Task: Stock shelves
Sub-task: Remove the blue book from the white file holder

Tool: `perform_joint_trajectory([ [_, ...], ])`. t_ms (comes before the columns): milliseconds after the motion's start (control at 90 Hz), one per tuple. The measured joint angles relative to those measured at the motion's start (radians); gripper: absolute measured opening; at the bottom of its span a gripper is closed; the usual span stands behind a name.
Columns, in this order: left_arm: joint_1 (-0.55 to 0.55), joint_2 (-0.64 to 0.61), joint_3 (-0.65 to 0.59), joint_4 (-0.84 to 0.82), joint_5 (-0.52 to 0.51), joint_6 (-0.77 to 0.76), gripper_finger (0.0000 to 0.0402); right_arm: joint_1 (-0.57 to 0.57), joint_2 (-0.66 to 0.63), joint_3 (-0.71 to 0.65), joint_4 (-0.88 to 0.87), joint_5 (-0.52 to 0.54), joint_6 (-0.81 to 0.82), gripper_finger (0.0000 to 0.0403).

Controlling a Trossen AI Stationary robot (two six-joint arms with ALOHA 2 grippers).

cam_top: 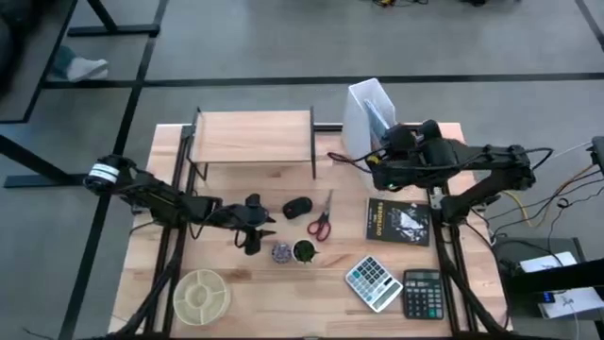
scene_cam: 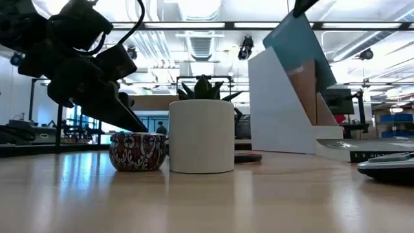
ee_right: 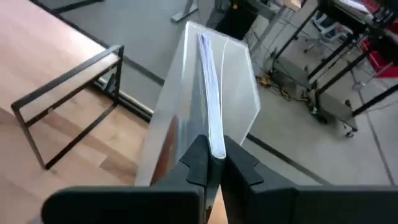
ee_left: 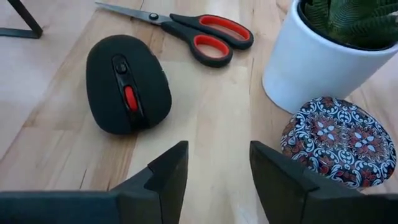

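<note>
Left end effector point(cam_top: 253, 231) hovers released over the counter point(cam_top: 245, 283), mouse point(ee_left: 124, 84) just ahead, tin point(ee_left: 339, 140) and plant point(ee_left: 326, 50) beside it. Shelf point(cam_top: 253, 135) far left, nothing on top. Right end effector point(ee_right: 211, 163) is clenched on a folder point(ee_right: 208, 93) in the file holder point(cam_top: 363, 113). Looks like the pick step; next: lift the folder clear, carry it left to the shelf.

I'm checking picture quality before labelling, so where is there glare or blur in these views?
Low view: ceiling strip lights reflect as pale streaks on the tabletop, and the left arm close to the lens is a dark, soft shape. Right wrist view: the white file holder looks washed out. Left wrist view: the mouse and scissors are crisp.
</note>
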Motion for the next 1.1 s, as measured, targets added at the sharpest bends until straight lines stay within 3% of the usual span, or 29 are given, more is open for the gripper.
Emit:
perform_joint_trajectory([
  [344, 0.0, 0.0, -0.003, 0.006, 0.0, 0.0, 0.014, 0.008, -0.009, 0.319, 0.098, 0.012, -0.33, 0.0002],
  [489, 0.0, 0.0, -0.003, 0.007, 0.0, 0.001, 0.0146, 0.022, -0.008, 0.394, 0.261, -0.073, -0.52, 0.0002],
  [644, 0.0, 0.0, -0.003, 0.008, 0.0, 0.008, 0.0152, 0.023, -0.008, 0.45, 0.396, -0.242, -0.628, 0.0002],
  [944, 0.0, 0.0, -0.003, 0.008, 0.0, 0.008, 0.0153, 0.033, -0.004, 0.393, 0.352, -0.53, -0.552, 0.0002],
  [1100, 0.0, 0.0, -0.003, 0.008, 0.0, 0.008, 0.0144, 0.076, -0.003, 0.273, 0.216, -0.575, -0.399, 0.0002],
])
